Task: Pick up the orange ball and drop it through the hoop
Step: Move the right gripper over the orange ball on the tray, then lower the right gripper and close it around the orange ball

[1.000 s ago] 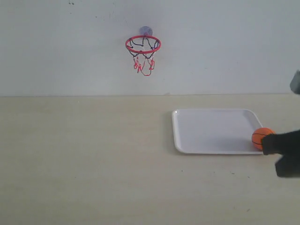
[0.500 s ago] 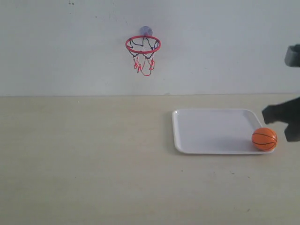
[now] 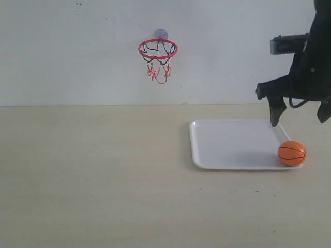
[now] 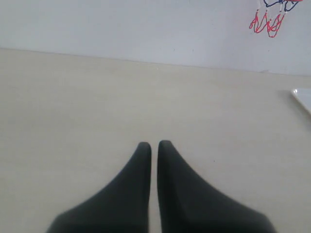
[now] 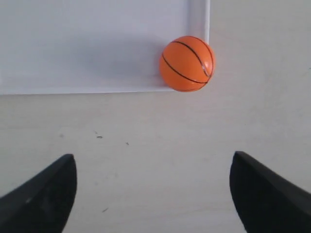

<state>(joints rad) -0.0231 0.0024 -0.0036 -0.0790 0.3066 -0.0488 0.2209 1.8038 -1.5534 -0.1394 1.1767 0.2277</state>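
Observation:
The orange ball rests in the near right corner of the white tray, untouched. Seen in the right wrist view, the orange ball lies against the tray's rim. My right gripper hangs open above the tray's right end, well above the ball. Its fingers stand wide apart with nothing between them, the gripper over bare table short of the ball. The hoop is stuck to the back wall, up and to the left. My left gripper is shut and empty, low over the table; the hoop's net shows ahead of it.
The tray sits right of centre on the beige table. A corner of the tray shows at the edge of the left wrist view. The white wall stands behind the table.
My right gripper has moved at the same height to above the tray's right end, shifting left. The ball has stayed in the tray's corner.

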